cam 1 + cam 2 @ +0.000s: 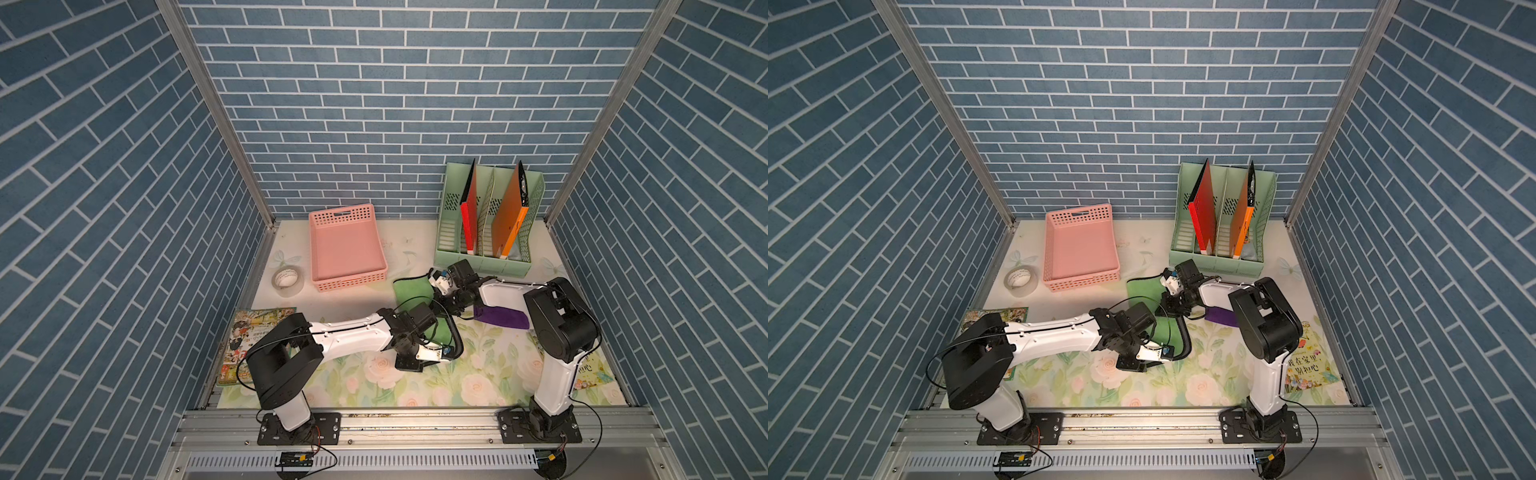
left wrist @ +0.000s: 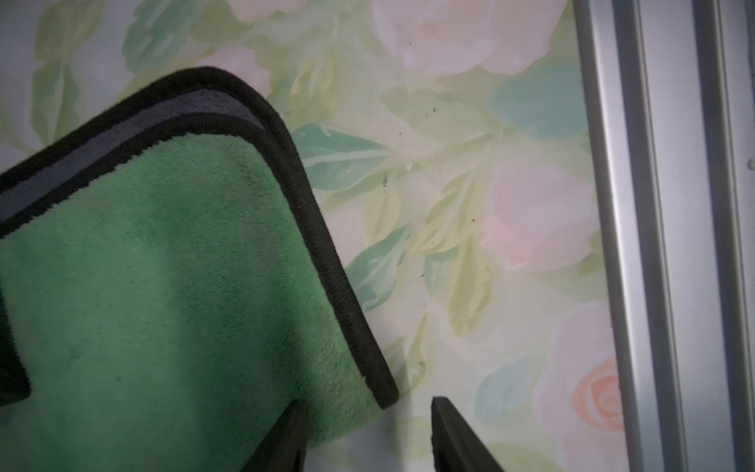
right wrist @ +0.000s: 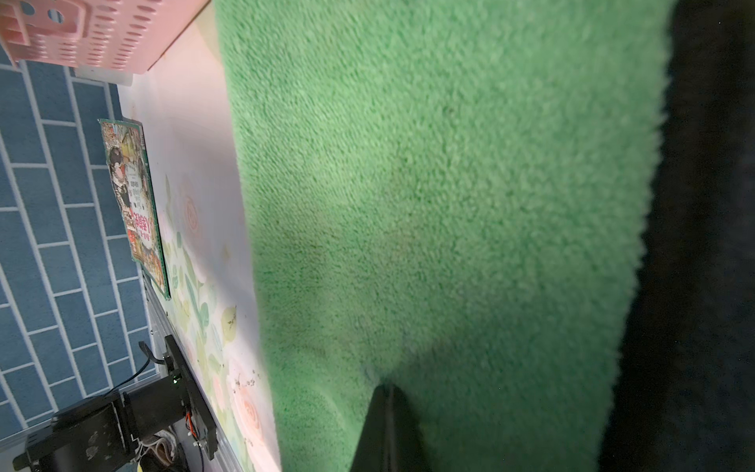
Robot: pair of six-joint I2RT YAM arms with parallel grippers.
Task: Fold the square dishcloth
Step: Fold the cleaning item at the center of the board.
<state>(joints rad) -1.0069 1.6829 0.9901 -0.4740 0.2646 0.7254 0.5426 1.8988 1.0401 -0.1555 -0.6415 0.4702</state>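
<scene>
Presently, your left gripper [image 2: 367,402] stands with its fingers [image 2: 453,433] parted and gripping nothing; the black-bound corner of the green plush square dishcloth [image 2: 163,286] lies in the gap between them, one finger over the pile, its partner over the bare floral table cover [image 2: 470,184]; beyond the fingertips a grey strip [image 2: 122,135] shows between two black borders, so the doubled layers do not meet flush there. Your right gripper [image 3: 386,388] shows its fingers closed together, the pile puckered at their tips, which I judge to be a pinch on the dishcloth; what lies beneath those tips cannot be seen. In both top views the dishcloth [image 1: 411,291] sits between the two wrists, largely hidden under them.

Judgement: the step in hand appears to be the left gripper's reach to grasp the dishcloth's corner. Recommendations: close the left fingers straight onto the corner, so neither pad drags the binding; hold the right pinch low until that corner is held; square the upper border over the lower before pressing the crease; keep clear of the purple cloth [image 1: 503,318] lying near the right fingers.
</scene>
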